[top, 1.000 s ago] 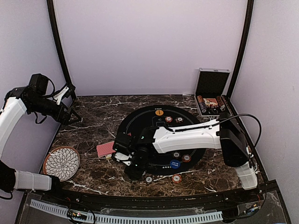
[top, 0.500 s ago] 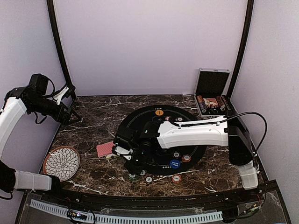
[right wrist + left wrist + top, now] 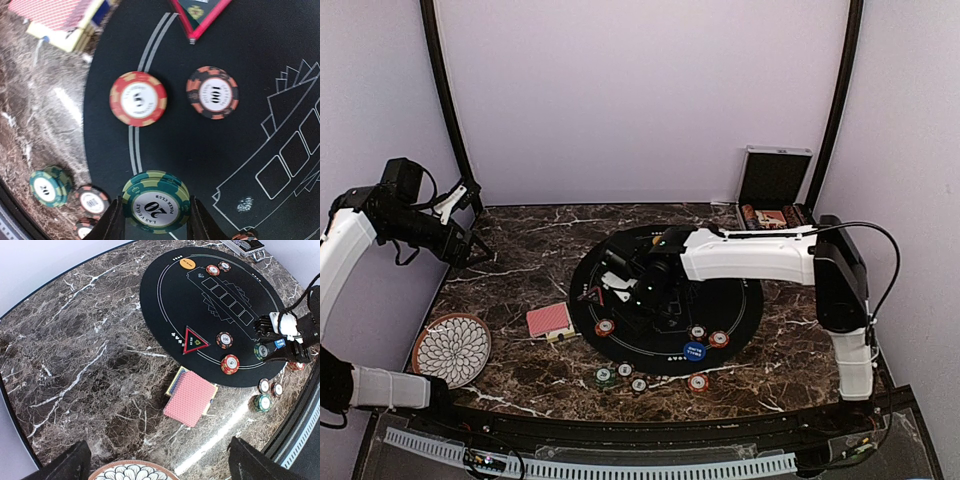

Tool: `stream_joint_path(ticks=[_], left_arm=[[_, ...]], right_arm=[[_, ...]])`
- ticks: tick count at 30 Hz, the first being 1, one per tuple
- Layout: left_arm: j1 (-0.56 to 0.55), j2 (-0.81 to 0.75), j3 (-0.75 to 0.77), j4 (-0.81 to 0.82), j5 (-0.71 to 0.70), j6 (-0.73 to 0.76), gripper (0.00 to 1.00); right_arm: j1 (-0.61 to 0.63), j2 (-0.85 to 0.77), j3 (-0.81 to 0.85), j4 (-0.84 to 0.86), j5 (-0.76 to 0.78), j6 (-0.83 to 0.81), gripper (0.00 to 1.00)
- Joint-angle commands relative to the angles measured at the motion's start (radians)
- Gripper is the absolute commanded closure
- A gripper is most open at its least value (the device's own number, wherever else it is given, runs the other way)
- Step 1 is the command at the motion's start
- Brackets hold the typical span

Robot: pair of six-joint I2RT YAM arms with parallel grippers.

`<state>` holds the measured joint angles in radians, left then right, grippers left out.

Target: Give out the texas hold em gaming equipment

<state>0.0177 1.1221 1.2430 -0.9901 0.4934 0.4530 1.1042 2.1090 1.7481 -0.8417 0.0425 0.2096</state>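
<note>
**Green chip stack held by the right gripper over the mat**

The green chip stack point(image 3: 156, 200), its top marked 20, sits between the two fingers of the right gripper point(image 3: 155, 216), which press on its sides. It is over the double ring line on the left part of the black round mat point(image 3: 740, 300). Whether it rests on the felt or hangs just above is hard to tell from the wrist view.

Near it, a red chip point(image 3: 138, 98) and a black-and-orange chip point(image 3: 212, 92) lie side by side on the mat, not touching. The red-backed deck point(image 3: 548, 320) lies on the marble table point(image 3: 520, 270) just left of the mat. A few loose chips point(image 3: 605, 376) sit off the mat's near rim. The orange button disc point(image 3: 661, 241) is at the mat's far edge and the blue button disc point(image 3: 694, 351) is near its front.

The left gripper point(image 3: 472, 250) hovers at the far left, fingers spread wide, holding nothing. The flower-patterned plate point(image 3: 450, 348) is at the near left. The chip case point(image 3: 775, 180) stands open in the far right corner.
</note>
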Motion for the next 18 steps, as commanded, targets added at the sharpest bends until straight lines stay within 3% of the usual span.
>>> stream_joint_path(ticks=[1,13,18], left_arm=[[0.003,-0.029,0.005,-0.02,-0.002,0.016,0.01],[0.004,-0.028,0.002,-0.018,-0.005,0.017,0.01],[0.003,-0.026,-0.006,-0.011,-0.003,0.016,0.01]], right_arm=[[-0.014,0.02,-0.009,0.053,0.025,0.013,0.95],[-0.03,0.134,0.059,0.073,0.017,0.008,0.96],[-0.03,0.155,0.066,0.08,0.021,0.015,0.89]])
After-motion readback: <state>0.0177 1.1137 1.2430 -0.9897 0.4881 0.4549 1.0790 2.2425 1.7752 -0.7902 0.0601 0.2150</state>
